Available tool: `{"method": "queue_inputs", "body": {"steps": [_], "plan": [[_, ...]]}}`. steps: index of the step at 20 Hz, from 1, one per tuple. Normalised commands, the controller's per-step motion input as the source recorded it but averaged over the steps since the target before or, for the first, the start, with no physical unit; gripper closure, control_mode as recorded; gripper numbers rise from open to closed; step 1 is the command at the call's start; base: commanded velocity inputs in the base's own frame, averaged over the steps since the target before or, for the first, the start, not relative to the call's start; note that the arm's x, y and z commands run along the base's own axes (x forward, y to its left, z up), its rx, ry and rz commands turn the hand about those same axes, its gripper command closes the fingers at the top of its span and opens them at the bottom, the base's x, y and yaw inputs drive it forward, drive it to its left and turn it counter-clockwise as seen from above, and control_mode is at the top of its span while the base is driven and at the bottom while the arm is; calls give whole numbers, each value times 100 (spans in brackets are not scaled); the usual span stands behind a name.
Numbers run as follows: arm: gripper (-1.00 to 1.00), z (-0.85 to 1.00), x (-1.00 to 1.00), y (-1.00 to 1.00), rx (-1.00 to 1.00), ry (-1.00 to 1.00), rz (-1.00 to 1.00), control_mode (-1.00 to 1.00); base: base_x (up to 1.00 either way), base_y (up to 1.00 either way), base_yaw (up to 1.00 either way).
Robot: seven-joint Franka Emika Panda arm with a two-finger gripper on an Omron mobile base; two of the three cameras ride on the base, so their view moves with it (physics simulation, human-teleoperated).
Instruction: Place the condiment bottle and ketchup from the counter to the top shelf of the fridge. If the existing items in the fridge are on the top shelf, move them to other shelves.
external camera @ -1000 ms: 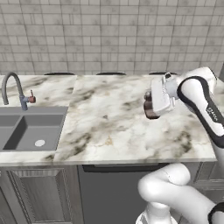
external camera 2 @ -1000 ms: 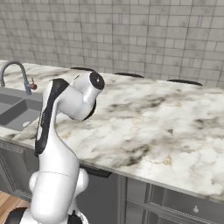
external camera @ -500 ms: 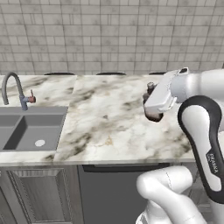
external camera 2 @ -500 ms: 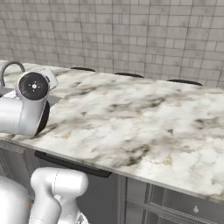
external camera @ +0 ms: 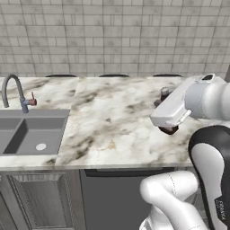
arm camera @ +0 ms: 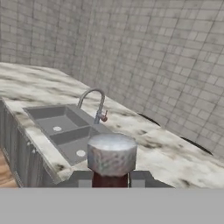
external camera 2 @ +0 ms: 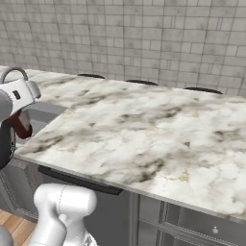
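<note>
The hand (arm camera: 111, 177) is clamped on a dark red bottle (arm camera: 110, 178) with a marbled grey cap (arm camera: 111, 154), holding it lifted above the marbled tabletop (external camera: 112, 126), well to the right of the steel sink (external camera: 24, 134) and its curved tap (external camera: 13, 92).

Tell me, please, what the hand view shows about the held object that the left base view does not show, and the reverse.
Only the hand view: the bottle's silver cap from close, with the dark red bottle neck between the two fingertips, shut on it.
Only the left base view: the white arm carrying the bottle above the counter's right part, and the dark cabinet fronts below.
Both: the bottle, the marbled counter, the sink, the curved tap and the tiled wall.
</note>
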Motion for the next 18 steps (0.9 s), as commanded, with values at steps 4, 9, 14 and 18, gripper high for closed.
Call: {"method": "queue_inputs", "body": {"steps": [4,9,14,18], "plan": [[100,0,0,0,0,0,0,-100,0,0,0],[100,0,-29,-2,0,0,-2,100,-60,-20,-15],[100,0,0,0,0,0,0,100,-98,-59,-39],[100,0,0,0,0,0,0,100,-43,-100,-38]]}}
